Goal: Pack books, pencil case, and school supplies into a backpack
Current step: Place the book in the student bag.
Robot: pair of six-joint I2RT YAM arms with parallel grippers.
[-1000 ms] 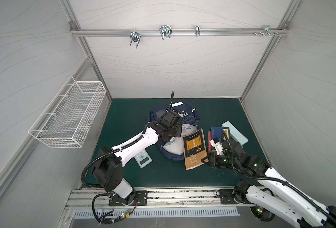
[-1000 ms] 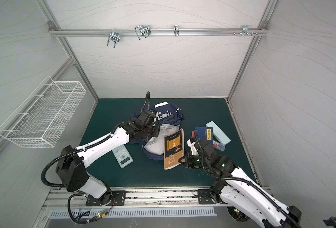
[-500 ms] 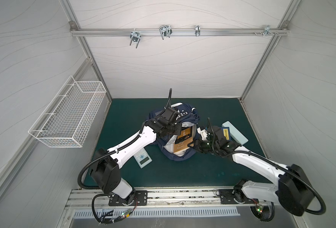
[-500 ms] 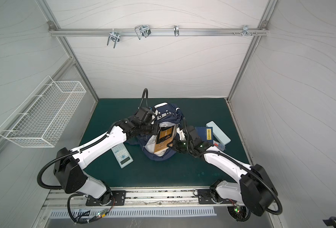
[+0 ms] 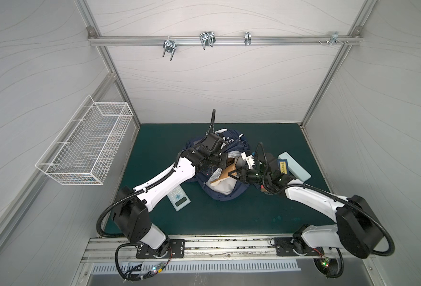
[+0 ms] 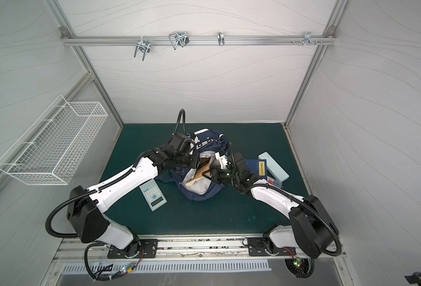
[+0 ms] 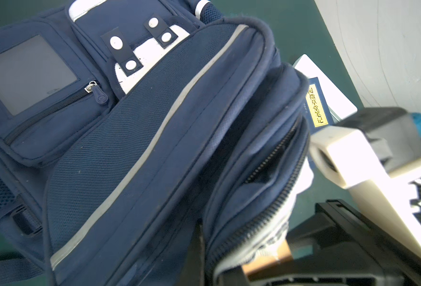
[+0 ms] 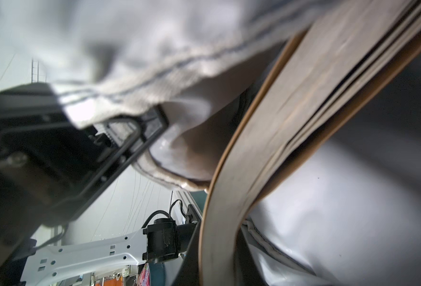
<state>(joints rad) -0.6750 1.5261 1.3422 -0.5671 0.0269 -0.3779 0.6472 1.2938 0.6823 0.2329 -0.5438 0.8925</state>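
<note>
Dark green mat (image 5: 229, 218) on booth floor, white panel walls all round, wire basket (image 5: 85, 148) hung on side wall.

Navy backpack (image 5: 225, 194) mid-mat in both top views, mouth open, pale grey lining on show, front pockets and grey stripe filling left wrist view (image 7: 130, 148).

Left gripper (image 5: 226, 160): fingers pressed together, pinching backpack's mouth rim, fabric and lining held up at fingertips. Same pinch on lining edge seen from right wrist camera (image 8: 152, 118).

Right gripper (image 5: 233, 173): fingers close together, pinching brown book (image 5: 223, 173) by one edge. Book tilted, far end past right fingertips and down inside backpack mouth, against lining, just beside left fingertips. Book's page edges and tan cover up close in right wrist view (image 8: 266, 148), lining on both sides of it.

Behind right fingers, toward wrist: navy book (image 5: 283, 166) with yellow label, flat on mat, outside backpack. Pencil case (image 5: 296, 168), pale blue, just beside navy book on side away from fingers, also on mat.

Clear box (image 6: 275, 182) with red-blue contents by right forearm, near pencil case end.

Calculator (image 5: 179, 198) flat on mat, well behind left fingers, beside left forearm, apart from backpack.
</note>
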